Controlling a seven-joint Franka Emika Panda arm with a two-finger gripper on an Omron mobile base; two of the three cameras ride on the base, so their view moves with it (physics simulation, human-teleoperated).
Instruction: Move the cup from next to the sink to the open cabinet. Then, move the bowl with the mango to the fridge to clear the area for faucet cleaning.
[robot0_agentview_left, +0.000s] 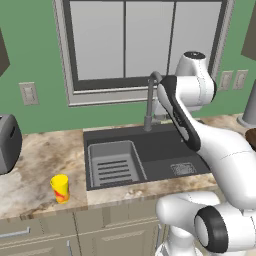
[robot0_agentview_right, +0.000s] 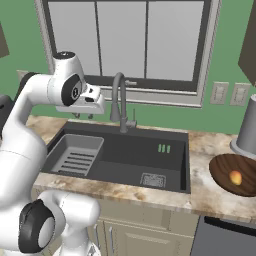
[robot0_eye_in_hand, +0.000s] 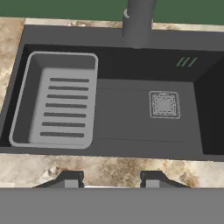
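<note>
Cup (robot0_agentview_left: 60, 188) stands upright on the bench (robot0_agentview_left: 35, 165) left of the sink (robot0_agentview_left: 150, 150). My fingers (robot0_eye_in_hand: 72, 178) hover apart, empty, above its front rim; the faucet (robot0_eye_in_hand: 138, 22) is cut off at the top.

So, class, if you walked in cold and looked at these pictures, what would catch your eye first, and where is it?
Probably the dark sink sunk in the marbled counter under the window, with its grey ribbed tray at the left end and the gooseneck faucet behind. Next, the bright yellow cup standing alone on the counter left of the sink. Then the brown bowl with the mango on the right.
</note>
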